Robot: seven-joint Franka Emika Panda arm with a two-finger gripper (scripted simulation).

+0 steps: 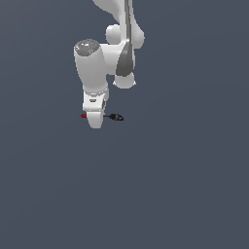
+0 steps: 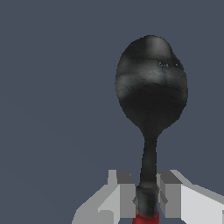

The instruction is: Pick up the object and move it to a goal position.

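Observation:
The object [image 2: 151, 92] is a small spoon-like stick with a black rounded end, a thin dark shaft and a red end. In the exterior view its black end [image 1: 116, 117] sticks out at the exterior view's right of the hand, and its red end [image 1: 83, 115] at the left. My gripper [image 2: 147, 194] points down near its red end. In the wrist view the grey fingers [image 2: 127, 197] press on both sides of the shaft, close to the red end. I cannot tell whether the object rests on the ground or hangs above it.
A plain dark blue-grey floor [image 1: 185, 185] fills both views. The white arm [image 1: 90, 63] rises above the gripper toward the top of the exterior view. No goal marker shows.

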